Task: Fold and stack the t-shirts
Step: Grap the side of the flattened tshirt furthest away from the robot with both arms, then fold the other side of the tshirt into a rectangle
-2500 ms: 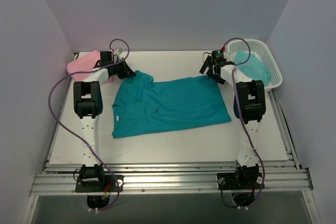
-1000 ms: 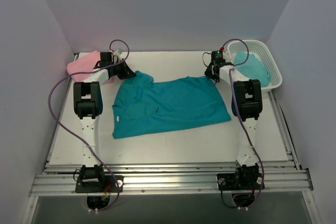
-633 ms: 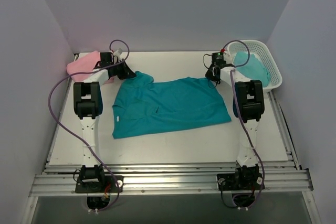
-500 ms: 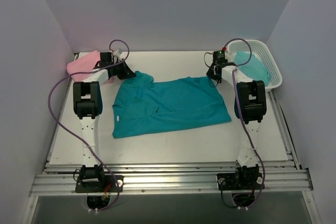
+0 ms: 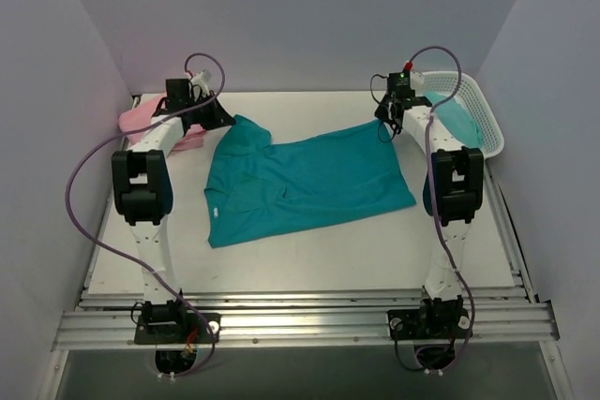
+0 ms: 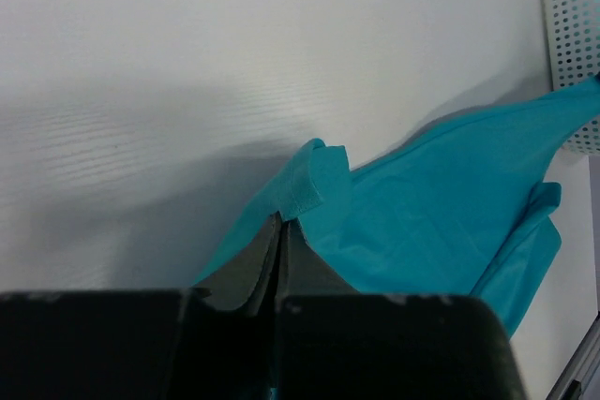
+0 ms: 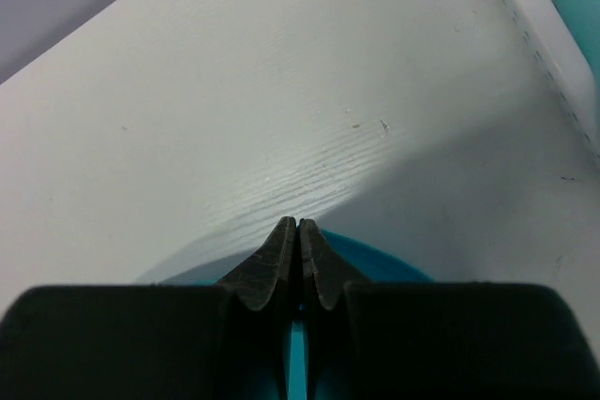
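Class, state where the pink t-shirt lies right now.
In the top view, the pink t-shirt sits folded at the table's far left corner, left of the spread teal t-shirt.

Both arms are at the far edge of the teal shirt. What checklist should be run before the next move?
1. Left gripper shut on the teal t-shirt's far left corner: ok.
2. Right gripper shut on its far right corner: ok.
3. Shirt's near edge lying on the table: ok.
4. Shirt body smooth: not ok, a crease shows left of the middle.
5. Pink t-shirt off the teal one, at the far left: ok.
6. Right arm clear of the basket: cannot tell.
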Tool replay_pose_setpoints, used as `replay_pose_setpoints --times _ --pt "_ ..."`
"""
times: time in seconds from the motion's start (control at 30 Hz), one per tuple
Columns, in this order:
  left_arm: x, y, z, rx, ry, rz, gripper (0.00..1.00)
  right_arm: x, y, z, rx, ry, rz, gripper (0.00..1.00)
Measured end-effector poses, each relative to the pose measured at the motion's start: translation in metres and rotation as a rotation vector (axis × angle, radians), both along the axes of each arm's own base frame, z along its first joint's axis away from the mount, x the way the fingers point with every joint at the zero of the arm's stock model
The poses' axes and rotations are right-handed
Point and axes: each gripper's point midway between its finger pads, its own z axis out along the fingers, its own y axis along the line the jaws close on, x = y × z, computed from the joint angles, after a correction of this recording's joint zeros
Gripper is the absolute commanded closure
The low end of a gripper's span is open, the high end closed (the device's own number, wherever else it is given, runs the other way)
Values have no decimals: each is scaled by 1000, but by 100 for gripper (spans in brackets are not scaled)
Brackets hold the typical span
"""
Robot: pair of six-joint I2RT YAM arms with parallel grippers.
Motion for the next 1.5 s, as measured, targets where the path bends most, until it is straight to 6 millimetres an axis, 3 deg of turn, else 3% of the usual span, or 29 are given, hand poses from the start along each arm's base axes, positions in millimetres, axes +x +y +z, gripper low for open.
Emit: replay_pose_setpoints --times 0.2,0.5,0.7,0.97,1.3,1.37,1.4,1.47,1.5 --pt "-20 4 35 30 -56 5 98 -8 -1 -2 -3 18 1 100" --pt "-77 5 23 61 5 8 98 -32 -4 10 -4 23 1 100" --pt "-118 -7 18 147 7 6 98 -65 -8 20 -5 29 2 100" --pt "-174 -30 44 266 -95 0 98 -110 -13 34 -4 18 1 100" --pt "-246 -32 54 500 -165 75 97 -178 -22 15 -12 48 -9 100" --pt "-260 -34 46 547 -155 80 89 -191 -25 6 -18 67 -20 89" --pt "-266 -32 40 575 -138 93 81 -195 -27 2 -18 72 -28 66" --pt "-279 -24 21 643 -75 130 61 -205 -30 -10 -16 92 -54 34" --pt "-284 -18 12 687 -39 157 42 -211 -32 -17 -19 107 -67 1"
